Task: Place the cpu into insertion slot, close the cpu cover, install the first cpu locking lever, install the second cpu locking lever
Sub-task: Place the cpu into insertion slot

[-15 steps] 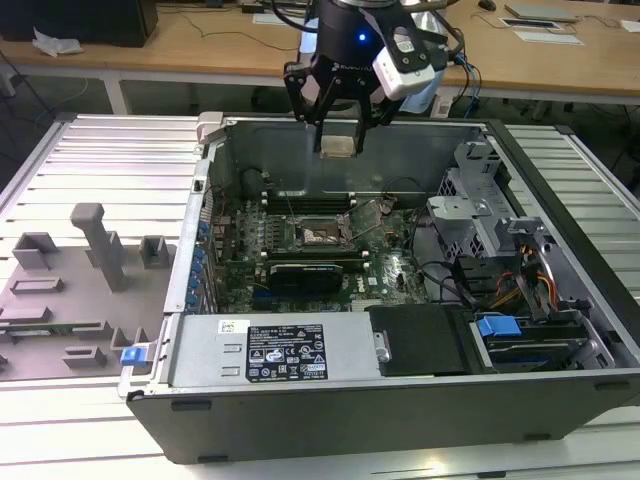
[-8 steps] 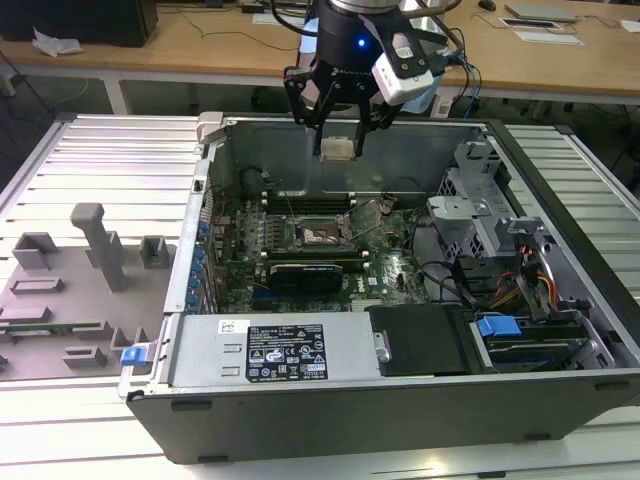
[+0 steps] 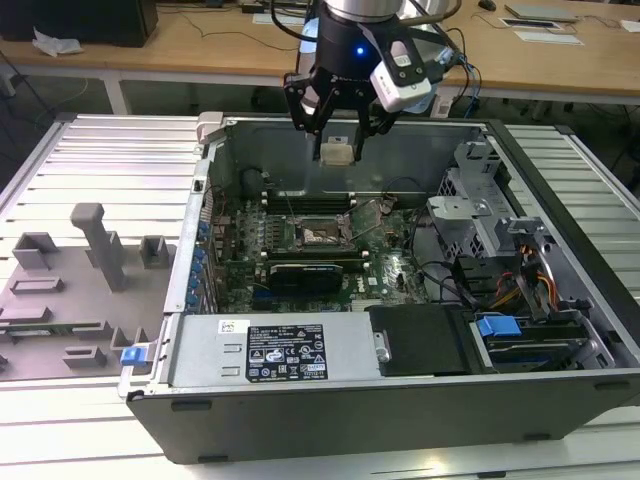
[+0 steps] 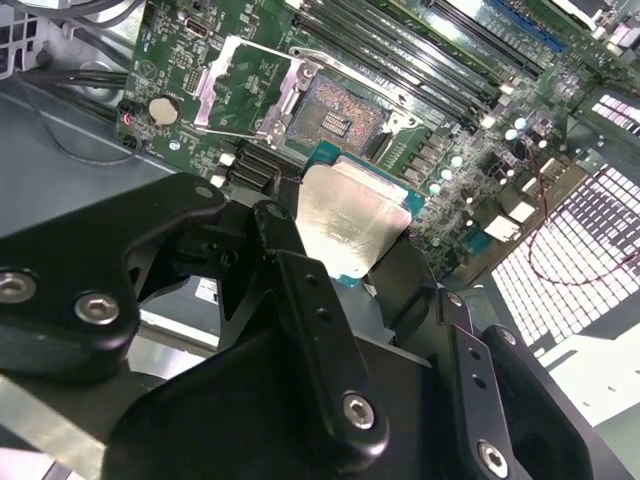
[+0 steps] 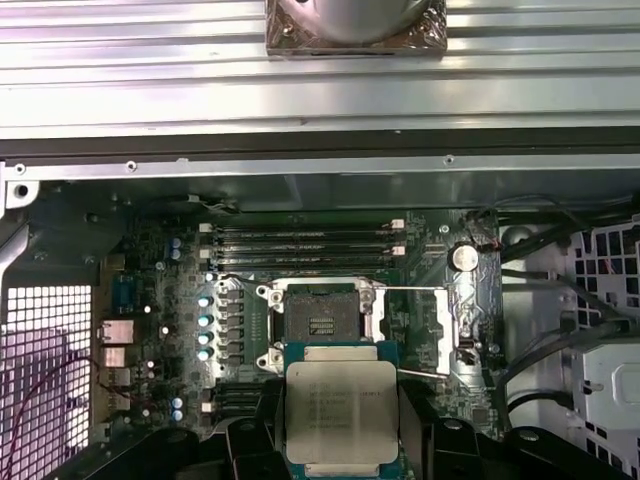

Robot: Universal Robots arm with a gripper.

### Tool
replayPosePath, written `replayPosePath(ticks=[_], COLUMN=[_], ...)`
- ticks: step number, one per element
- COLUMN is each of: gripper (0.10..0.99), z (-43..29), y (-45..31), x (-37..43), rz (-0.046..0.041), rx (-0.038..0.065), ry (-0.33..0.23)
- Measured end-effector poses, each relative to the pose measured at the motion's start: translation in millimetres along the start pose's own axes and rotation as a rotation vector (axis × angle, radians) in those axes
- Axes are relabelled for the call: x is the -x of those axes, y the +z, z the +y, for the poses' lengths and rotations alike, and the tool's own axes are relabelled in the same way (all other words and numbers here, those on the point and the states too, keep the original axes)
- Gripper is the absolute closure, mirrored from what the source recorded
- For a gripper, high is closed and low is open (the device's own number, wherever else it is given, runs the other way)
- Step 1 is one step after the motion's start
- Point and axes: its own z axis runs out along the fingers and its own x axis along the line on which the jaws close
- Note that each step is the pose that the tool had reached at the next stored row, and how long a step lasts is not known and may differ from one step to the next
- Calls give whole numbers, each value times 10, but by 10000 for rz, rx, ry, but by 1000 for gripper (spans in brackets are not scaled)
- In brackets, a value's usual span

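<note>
My gripper hangs above the open computer case, shut on the cpu, a small flat square chip with a dull silver top. In both wrist views the cpu sits between the black fingers. Below it on the green motherboard lies the insertion slot, uncovered and with nothing in it. The cpu cover is swung open and lies beside the slot. Thin lever rods stand released along the cover.
The grey power-supply box fills the case's near side, with a black finned bar between it and the slot. Memory slots lie beyond the slot. Drive cages and cables crowd the exterior view's right. A grey fixture stands outside, on the left.
</note>
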Motion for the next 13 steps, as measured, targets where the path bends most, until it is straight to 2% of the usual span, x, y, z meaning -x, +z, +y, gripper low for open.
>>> replayPosePath(ticks=[13], gripper=[545], z=[-17], y=[187], x=[-6], rz=[-30], rx=[1], ry=[-3])
